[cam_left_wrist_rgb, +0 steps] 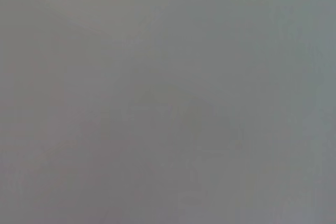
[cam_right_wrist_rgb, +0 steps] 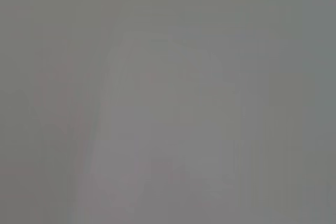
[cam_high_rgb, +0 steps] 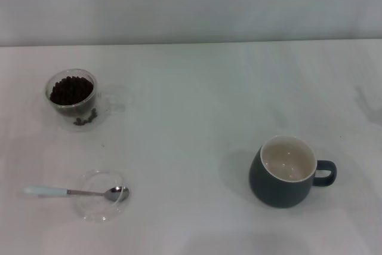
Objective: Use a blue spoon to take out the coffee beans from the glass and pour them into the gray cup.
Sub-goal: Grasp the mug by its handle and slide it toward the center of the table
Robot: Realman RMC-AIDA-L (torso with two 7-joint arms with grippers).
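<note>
In the head view the glass (cam_high_rgb: 73,100) stands at the left, clear and double-walled, with a heap of dark coffee beans (cam_high_rgb: 71,90) inside. The blue spoon (cam_high_rgb: 77,192) lies near the front left, its metal bowl resting on a flat clear round dish (cam_high_rgb: 102,195) and its pale blue handle pointing left over the table. The gray cup (cam_high_rgb: 285,171) stands at the right, its cream inside bare and its loop handle pointing right. Neither gripper shows in any view. Both wrist views show only blank grey.
The white table (cam_high_rgb: 191,117) runs back to a pale wall. A wide stretch of bare table lies between the glass and the gray cup.
</note>
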